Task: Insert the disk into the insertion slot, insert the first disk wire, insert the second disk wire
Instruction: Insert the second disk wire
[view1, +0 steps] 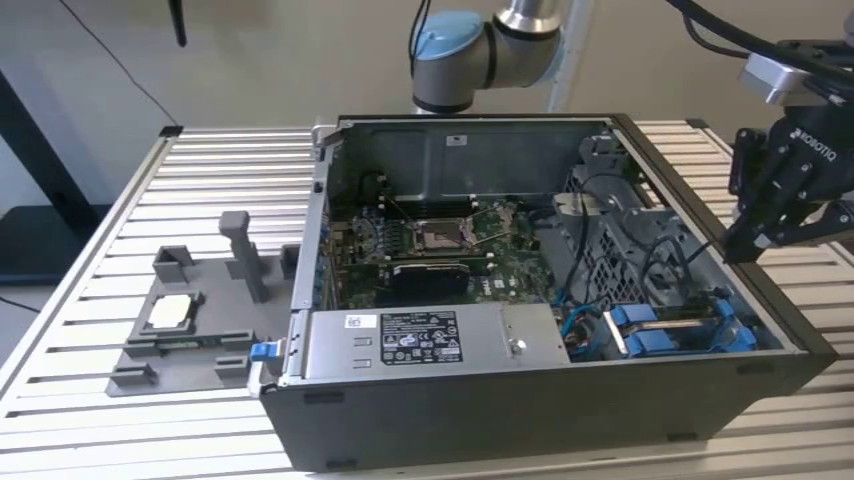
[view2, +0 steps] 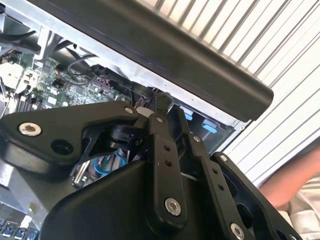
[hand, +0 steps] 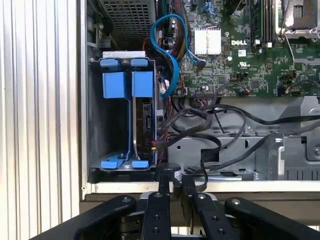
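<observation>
The hand (view1: 743, 248) hangs at the right edge of the exterior view, just above the open case's (view1: 534, 420) right wall. In both wrist views its fingers (hand: 163, 184) are drawn close together with only a thin gap. Nothing seems to be pinched between them, though the dark cables (hand: 215, 125) behind make that hard to judge. The tips sit just over the case rim, beside the slot (hand: 95, 125).

The disk (view1: 674, 322) stands on edge inside that slot, at the lower right of the exterior view, with its blue carrier (hand: 124, 84) clipped around it. A blue cable (hand: 172, 55) loops loose between the slot and the motherboard (view1: 441, 240). The case rests on the slatted tabletop (view1: 227, 170).
</observation>
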